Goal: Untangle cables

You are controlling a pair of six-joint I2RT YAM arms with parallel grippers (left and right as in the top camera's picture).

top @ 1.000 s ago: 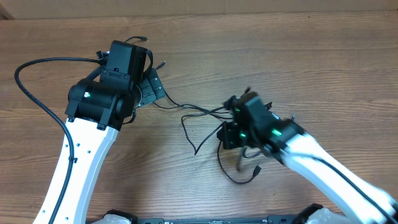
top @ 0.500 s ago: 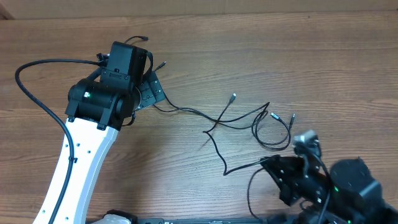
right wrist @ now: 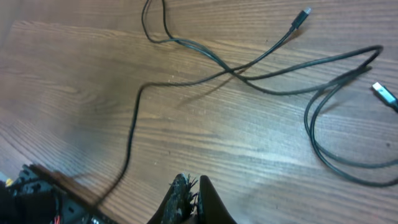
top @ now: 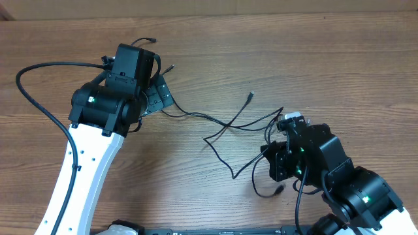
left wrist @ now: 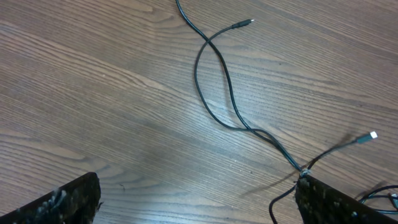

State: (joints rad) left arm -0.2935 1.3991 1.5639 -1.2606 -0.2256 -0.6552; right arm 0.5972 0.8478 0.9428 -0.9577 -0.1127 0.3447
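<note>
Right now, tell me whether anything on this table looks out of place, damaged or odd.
Only the tangle: the thin black cables cross and loop over one another in the middle of the wooden table. One small plug end lies free beyond the crossing. Nothing looks damaged or spilled.

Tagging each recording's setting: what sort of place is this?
Probably a robotics lab bench or data-collection station: a wood-grain tabletop, two white-and-black robot arms reaching in from its near edge, and thin black cables lying loose on it. Nothing beyond the table shows.
</note>
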